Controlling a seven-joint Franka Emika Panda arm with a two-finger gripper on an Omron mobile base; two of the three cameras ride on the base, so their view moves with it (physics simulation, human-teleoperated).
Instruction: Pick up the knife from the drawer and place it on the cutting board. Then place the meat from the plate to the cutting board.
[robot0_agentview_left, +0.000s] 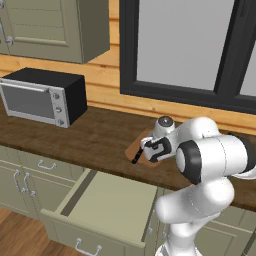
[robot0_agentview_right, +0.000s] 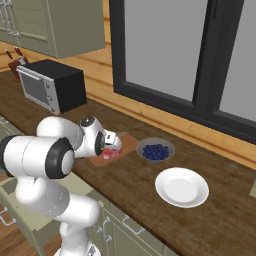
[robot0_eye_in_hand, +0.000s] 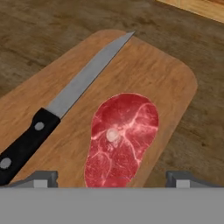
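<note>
The knife (robot0_eye_in_hand: 83, 83), with a silver blade and black handle, lies along the left side of the light wooden cutting board (robot0_eye_in_hand: 168, 76). The red-pink meat (robot0_eye_in_hand: 122, 135) lies flat on the board beside it. My gripper (robot0_eye_in_hand: 113, 178) hovers just above the meat, open, its fingertips wide apart on either side and holding nothing. From the left base view the gripper (robot0_agentview_left: 154, 150) is over the cutting board (robot0_agentview_left: 133, 146), and the knife handle (robot0_agentview_left: 136, 158) juts past the board's front edge. The white plate (robot0_agentview_right: 181, 186) is bare. The drawer (robot0_agentview_left: 115, 200) stands pulled out with nothing in it.
A grey bowl of blue berries (robot0_agentview_right: 156, 150) sits between the cutting board (robot0_agentview_right: 128, 145) and the plate. A black and silver toaster oven (robot0_agentview_left: 42, 97) stands at the left on the dark countertop. The window runs behind the counter, and the open drawer juts out below its front edge.
</note>
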